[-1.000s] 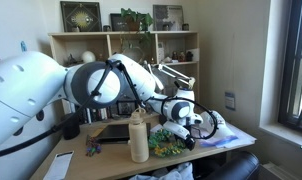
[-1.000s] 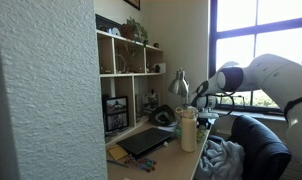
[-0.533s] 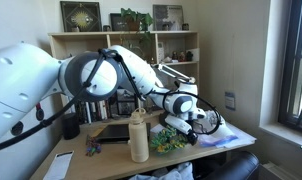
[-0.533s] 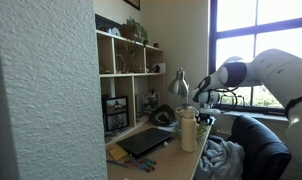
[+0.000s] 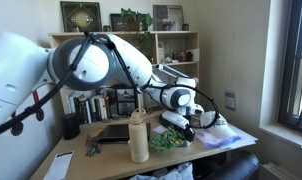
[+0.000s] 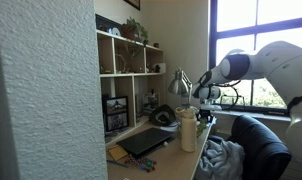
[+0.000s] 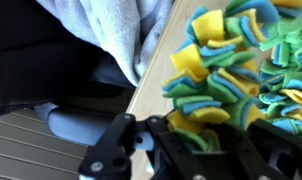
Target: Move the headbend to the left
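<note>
Headbend is partly lifted off desk, long axis roughly along its front edge; my gripper sits clenched at 1 end.

1. Headbend: a floppy, bushy bundle of green, yellow and blue leaf-like pieces
2. It is partly lifted off the desk, near its edge

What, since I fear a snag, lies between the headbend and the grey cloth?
Only a bare strip of the wooden desk, out to its edge, separates the headbend from the grey cloth beyond it; the wrist view shows this.
</note>
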Controlling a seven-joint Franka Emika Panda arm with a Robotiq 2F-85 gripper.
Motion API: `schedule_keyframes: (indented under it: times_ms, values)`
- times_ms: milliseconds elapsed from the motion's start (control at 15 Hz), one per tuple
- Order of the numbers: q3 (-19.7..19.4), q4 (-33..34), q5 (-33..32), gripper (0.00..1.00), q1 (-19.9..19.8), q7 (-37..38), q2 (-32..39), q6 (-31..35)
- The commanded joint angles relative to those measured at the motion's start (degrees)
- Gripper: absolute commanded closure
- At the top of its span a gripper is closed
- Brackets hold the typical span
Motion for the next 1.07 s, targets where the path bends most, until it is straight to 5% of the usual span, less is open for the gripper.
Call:
schedule_keyframes:
  times_ms: [0, 533, 1000]
  values:
    - [-3.25, -4.27, -3.69, 0.98, 1.46, 2.74, -4.81, -7.14]
    - [0.21, -0.61, -1.3, 0.98, 0.1, -0.82, -1.62, -10.29]
    - [2.52, 3.49, -0.11, 0.98, -0.02, -4.35, 2.92, -19.67]
